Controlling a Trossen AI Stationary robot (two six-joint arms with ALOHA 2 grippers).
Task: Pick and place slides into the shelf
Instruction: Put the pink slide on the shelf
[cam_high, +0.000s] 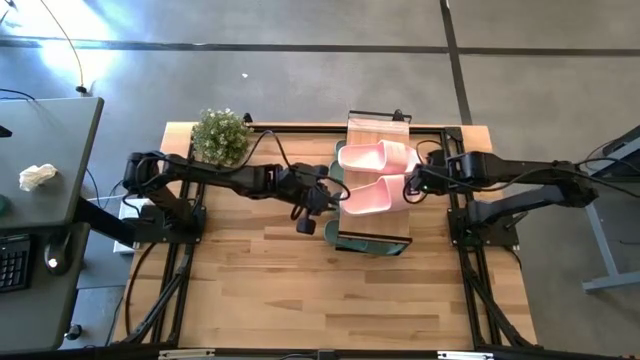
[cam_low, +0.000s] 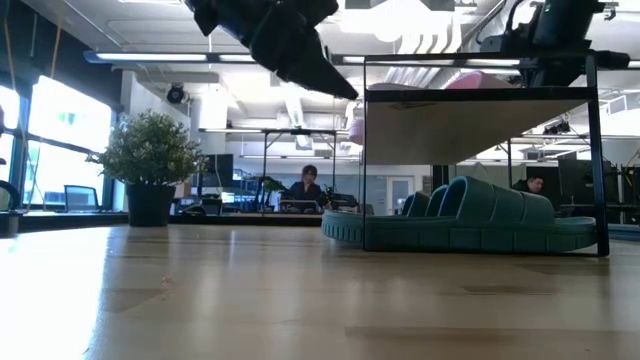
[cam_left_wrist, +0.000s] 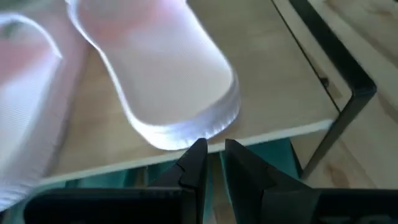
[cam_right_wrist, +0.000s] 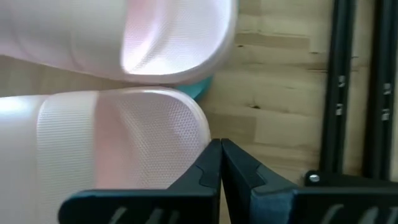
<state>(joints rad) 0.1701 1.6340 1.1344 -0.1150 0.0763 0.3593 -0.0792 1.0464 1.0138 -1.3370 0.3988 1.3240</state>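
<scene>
Two pale pink slides (cam_high: 372, 157) (cam_high: 370, 196) lie side by side on top of the shelf (cam_high: 378, 128). Muted green slides (cam_low: 470, 215) sit under it on the table. My left gripper (cam_high: 318, 197) hovers at the shelf's left edge, open by a narrow gap. Its tips (cam_left_wrist: 212, 155) are just short of the nearer pink slide's end (cam_left_wrist: 180, 134), which is about flush with the shelf edge. My right gripper (cam_high: 412, 184) is shut at the shelf's right edge, its tips (cam_right_wrist: 219, 149) beside that slide's other end (cam_right_wrist: 124, 137). My left gripper's fingertips (cam_left_wrist: 198, 149) stand right at the rim of the nearer pink slide's left end (cam_left_wrist: 186, 142); I cannot tell whether they touch it. My right gripper's shut fingertips (cam_right_wrist: 214, 152) stand beside the same slide's right end (cam_right_wrist: 198, 134); I cannot tell whether they touch.
A potted plant (cam_high: 220, 137) stands at the table's far left, behind my left arm. The shelf's dark frame posts (cam_left_wrist: 348, 99) rise at its corners. Black rails (cam_right_wrist: 348, 93) run along the table's right side. Bare wood lies toward the near edge (cam_high: 300, 290). People sit in the room beyond.
</scene>
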